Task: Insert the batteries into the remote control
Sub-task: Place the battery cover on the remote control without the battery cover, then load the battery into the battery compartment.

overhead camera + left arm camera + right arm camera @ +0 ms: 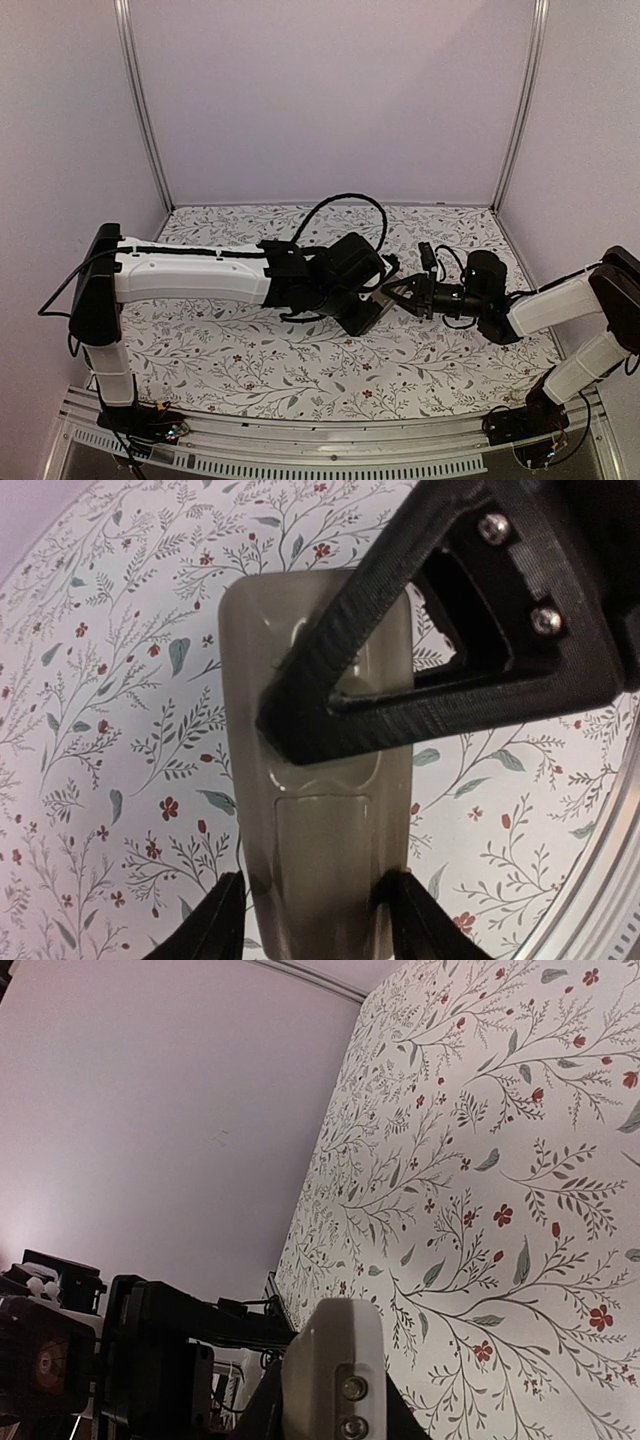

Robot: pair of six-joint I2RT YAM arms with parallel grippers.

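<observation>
The remote control (330, 860) shows its grey-beige back with the battery recess and hangs over the floral cloth. My right gripper (408, 293) is shut on its far part, and one black right finger (400, 680) crosses the remote. In the right wrist view the remote's end (330, 1350) with two small lenses sticks out between that gripper's (330, 1405) fingers. My left gripper (315, 905) straddles the remote's near end, its fingers standing beside both edges with thin dark gaps, so it is open. In the top view the remote (388, 292) sits between the two grippers, next to the left one (372, 305). The batteries are out of view.
The floral tablecloth (260, 360) covers the table, with pale walls and metal frame posts (140, 100) around it. A black cable (350, 205) loops above the left wrist. A metal rail (600, 880) marks the table's edge.
</observation>
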